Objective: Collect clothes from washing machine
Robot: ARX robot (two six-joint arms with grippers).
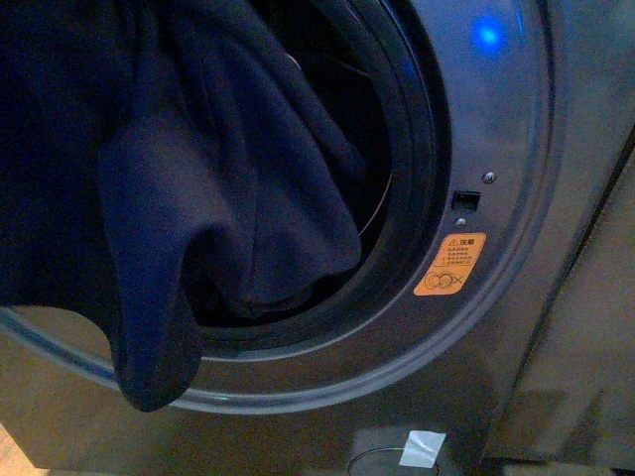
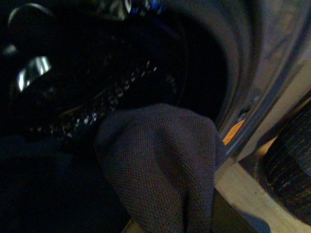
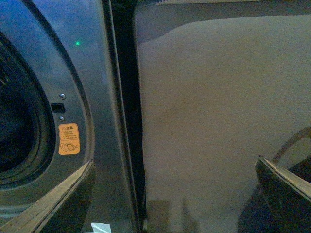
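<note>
The clothes (image 1: 198, 198) are draped out over the rim of the washing machine (image 1: 516, 149), seemingly lifted from above for withdrawal; the right fingers (image 3: 53, 201) are held wide and empty beside the front panel, kept clear; the left fingers' state cannot be told, being hidden by fabric

Dim throughout, w/ strong blue-grey cast. Front view: lit mainly by small blue light (image 1: 486, 36), blooming w/ soft halo on washing machine (image 1: 516, 149) panel; faint sheen along porthole ring; clothes (image 1: 179, 198) near-black, barely readable folds. Left wrist view: v. dark, grainy; scattered glints off drum (image 2: 97, 116) holes, fabric weave fairly sharp at centre, lost in shadow elsewhere. Right wrist view: murky, soft focus; orange sticker (image 3: 69, 139) w/ illegible text, tiny green dot (image 3: 77, 43) glowing.
</note>
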